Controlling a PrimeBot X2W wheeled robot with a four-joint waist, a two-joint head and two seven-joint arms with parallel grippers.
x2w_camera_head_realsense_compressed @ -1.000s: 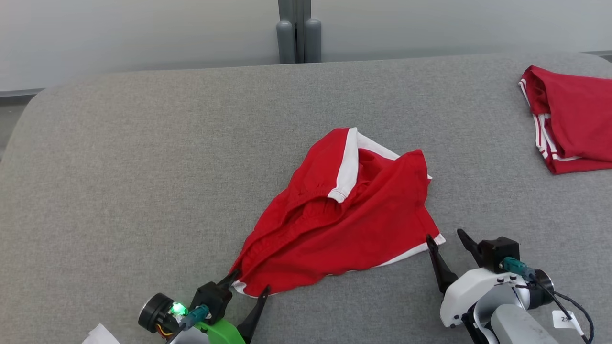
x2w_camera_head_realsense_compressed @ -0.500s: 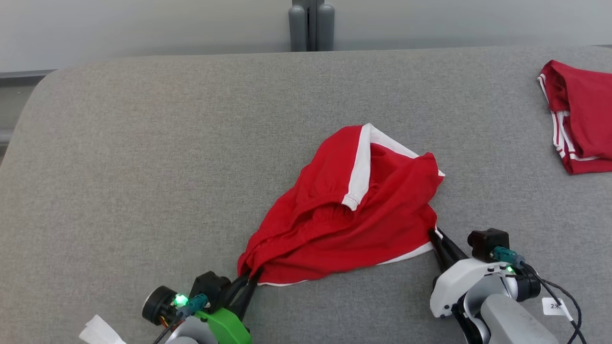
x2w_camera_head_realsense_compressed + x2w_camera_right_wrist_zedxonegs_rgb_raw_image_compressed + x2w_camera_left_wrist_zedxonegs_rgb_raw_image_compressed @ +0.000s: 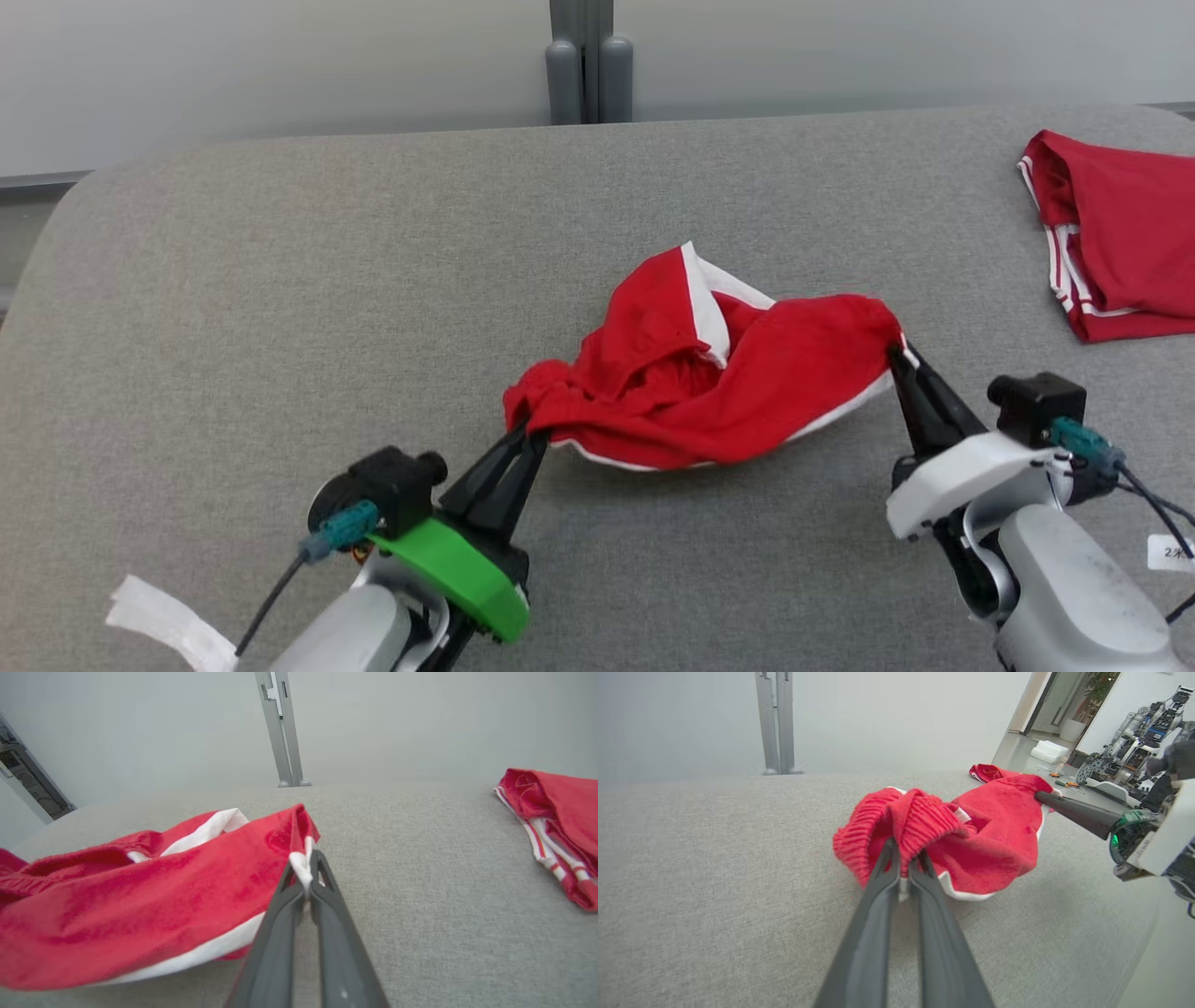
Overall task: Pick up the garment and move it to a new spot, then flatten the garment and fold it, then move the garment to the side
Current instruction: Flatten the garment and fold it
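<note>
We find the red garment [image 3: 709,392] with white trim at the centre of the head view, strung between both grippers over the grey padded surface [image 3: 280,280]. The left gripper [image 3: 532,431] is clamped on its ribbed waistband at lower centre-left. The right gripper [image 3: 898,359] is clamped on its white-edged hem corner at centre-right. A second red garment [image 3: 1120,233] lies at the upper right edge, well apart.

The garment [image 3: 747,401] lies between left claw [image 3: 534,435] and right claw [image 3: 898,357], another cloth [image 3: 1120,243] far right.
</note>
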